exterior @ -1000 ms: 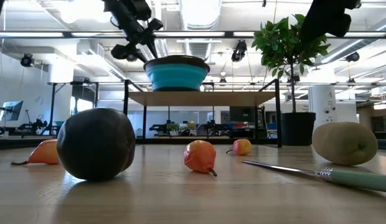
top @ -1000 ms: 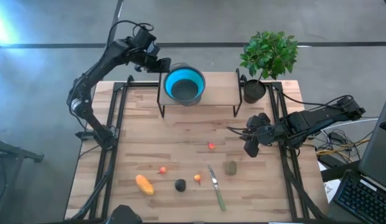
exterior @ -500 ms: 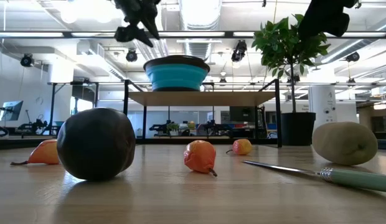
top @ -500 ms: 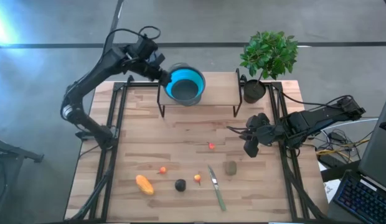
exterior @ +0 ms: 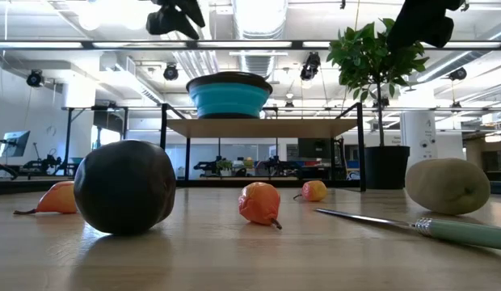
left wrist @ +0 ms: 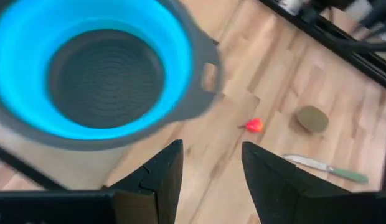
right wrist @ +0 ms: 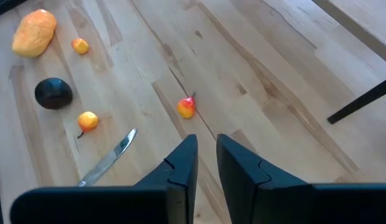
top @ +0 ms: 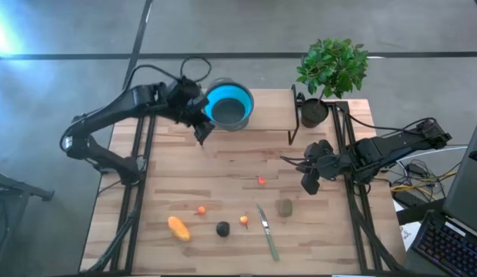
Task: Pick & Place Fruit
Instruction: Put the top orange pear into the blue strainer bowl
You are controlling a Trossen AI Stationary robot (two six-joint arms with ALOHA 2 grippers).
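Several small fruit lie on the wooden table near its near edge: an elongated orange-yellow piece point(top: 178, 228), a black round one point(top: 223, 228), an olive-brown oval point(top: 285, 207), a tiny orange one point(top: 244, 220), another tiny one point(top: 200, 209), and a tiny red one point(top: 261, 181) nearer the middle. My left gripper point(top: 201, 129) point(left wrist: 211, 155) hangs open over the shelf's left front corner, beside the blue bowl point(top: 227, 104). My right gripper point(top: 308, 183) point(right wrist: 207, 149) waits at the table's right, fingers almost together, holding nothing.
The blue bowl with grey inside point(left wrist: 106, 74) stands on a raised wooden shelf point(top: 261, 123) on black legs at the far edge. A potted plant point(top: 331, 69) stands at the far right. A green-handled knife point(top: 268, 231) lies among the fruit. Bare wood lies mid-table.
My left gripper has swung from the far side of the bowl toward the table's near edge, passing along the bowl's left side, and now hangs over the shelf's left front corner. Its arm has stretched out lower to the left. The fruit and the right arm have kept still.
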